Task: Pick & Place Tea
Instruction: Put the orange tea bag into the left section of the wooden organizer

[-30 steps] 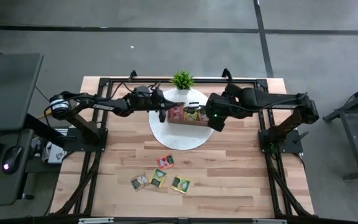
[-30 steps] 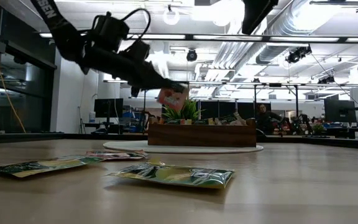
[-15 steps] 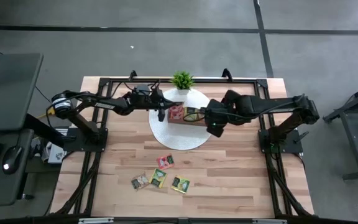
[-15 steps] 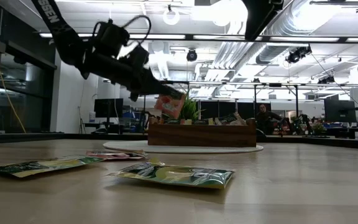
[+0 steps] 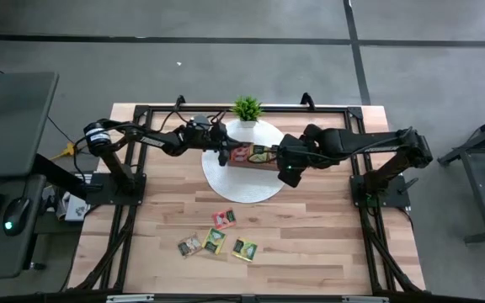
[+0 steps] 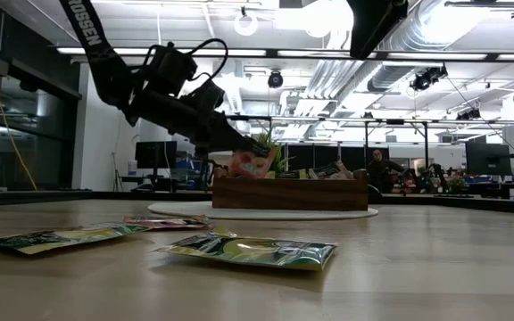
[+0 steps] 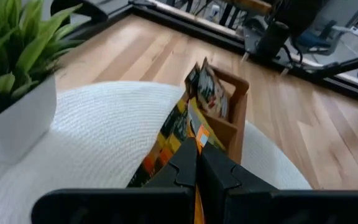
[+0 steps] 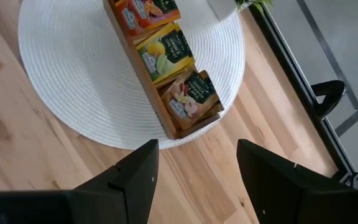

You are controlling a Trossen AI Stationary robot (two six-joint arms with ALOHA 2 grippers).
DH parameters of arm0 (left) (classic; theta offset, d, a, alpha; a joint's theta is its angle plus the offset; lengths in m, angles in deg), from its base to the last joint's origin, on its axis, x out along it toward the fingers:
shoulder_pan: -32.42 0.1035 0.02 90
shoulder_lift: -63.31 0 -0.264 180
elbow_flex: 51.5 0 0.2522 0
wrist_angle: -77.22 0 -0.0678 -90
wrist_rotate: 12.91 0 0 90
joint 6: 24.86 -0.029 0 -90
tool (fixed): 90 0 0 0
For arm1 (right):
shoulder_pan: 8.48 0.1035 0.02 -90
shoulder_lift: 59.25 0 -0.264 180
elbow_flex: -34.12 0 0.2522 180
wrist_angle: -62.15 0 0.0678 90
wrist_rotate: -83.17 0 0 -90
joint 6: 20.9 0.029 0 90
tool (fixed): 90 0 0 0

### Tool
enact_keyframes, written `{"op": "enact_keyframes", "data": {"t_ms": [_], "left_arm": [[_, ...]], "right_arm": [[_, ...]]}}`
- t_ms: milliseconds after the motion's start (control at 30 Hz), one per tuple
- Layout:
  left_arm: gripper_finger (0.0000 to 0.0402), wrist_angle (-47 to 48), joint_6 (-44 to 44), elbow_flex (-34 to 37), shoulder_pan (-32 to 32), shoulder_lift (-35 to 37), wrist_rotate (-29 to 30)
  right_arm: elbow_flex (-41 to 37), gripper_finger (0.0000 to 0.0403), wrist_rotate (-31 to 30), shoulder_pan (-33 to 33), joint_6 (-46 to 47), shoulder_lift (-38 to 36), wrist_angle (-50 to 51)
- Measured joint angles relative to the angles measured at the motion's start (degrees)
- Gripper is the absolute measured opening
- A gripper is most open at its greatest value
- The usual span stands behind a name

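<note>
A brown wooden tray (image 6: 293, 193) stands on a round white mat (image 5: 241, 187) and holds tea sachets in its compartments (image 8: 166, 50). My left gripper (image 6: 244, 147) reaches in from the table's left, shut on a red-pink and orange tea sachet (image 6: 250, 164) over the tray's left end. My right gripper (image 8: 194, 168) hovers open above the tray's right end (image 5: 269, 160), with nothing between its fingers. Several more tea sachets (image 5: 215, 239) lie flat on the bare wood toward the near edge. My left gripper pinches the sachet's upper edge (image 7: 196, 138) between its two fingers. The fingers slant down from the table's left. The sachet hangs tilted below and ahead of the fingertips, its lower edge (image 6: 248, 175) level with the tray's rim; I cannot tell whether it touches the tray.
A small green plant in a white pot (image 5: 247, 109) stands on the mat's far side, close behind the tray. Black frame rails (image 5: 141, 198) run along the table's left and right sides. Bare wood lies between the mat and the loose sachets.
My left gripper has gone down and a little toward the tray, still shut on the sachet. The sachet has sunk from well above the tray to its rim at the left end. My right arm shifted slightly over the tray's right end, then kept still.
</note>
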Motion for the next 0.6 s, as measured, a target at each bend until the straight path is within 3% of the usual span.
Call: {"op": "enact_keyframes", "data": {"t_ms": [333, 600], "left_arm": [[0.0011, 2.9, -0.4, 0.0, 0.0, 0.0, 1.4], [0.0097, 2.6, -0.5, 0.0, 0.0, 0.0, 5.0]], "right_arm": [[0.0, 0.0213, -0.3, 0.0, -0.1, 0.0, 0.0], [0.0, 0.0214, -0.5, 0.0, -1.3, 0.0, 0.0]]}}
